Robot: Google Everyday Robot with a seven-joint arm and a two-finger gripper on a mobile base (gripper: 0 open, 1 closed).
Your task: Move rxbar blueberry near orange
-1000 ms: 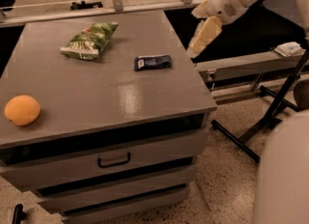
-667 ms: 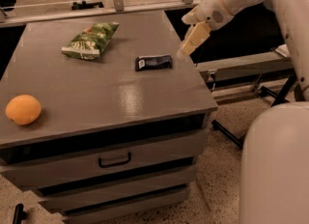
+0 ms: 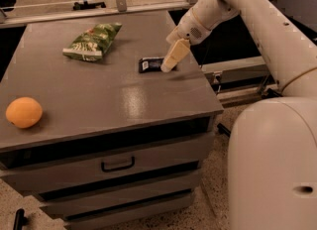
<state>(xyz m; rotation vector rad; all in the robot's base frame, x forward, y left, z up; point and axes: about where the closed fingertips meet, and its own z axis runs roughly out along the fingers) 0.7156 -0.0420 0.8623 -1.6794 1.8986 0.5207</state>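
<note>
Now the gripper [image 3: 167, 66] is seen over the cabinet [image 3: 124, 102] top, at the right end of the bar [image 3: 150, 65]. A second ago it was held off the right edge, clear of the top, and 0.7 s ago it was just short of the bar. Its tip is overlapped with the bar's right end in this view, so contact cannot be confirmed. Claw state cannot be told. The arm [image 3: 257, 21] is stretched in from the upper right. More of the white base [image 3: 272, 164] is shown at lower right than before.

Bar position is unchanged: laid flat on the top, right of centre toward the back, long side roughly parallel to the back edge, lighter patch at its left end. The orange [image 3: 24, 112] is unmoved at the front left corner, well apart from the bar. The green bag [image 3: 92, 41] is unmoved at back left, nearer the bar than the orange.

Drawers: three fronts are stacked under the top, all pushed in. A dark handle [image 3: 118, 165] is fitted on the upper drawer [image 3: 163, 157]. A dark gap is seen between the top and that drawer. Contents are hidden and cannot be made out.
</note>
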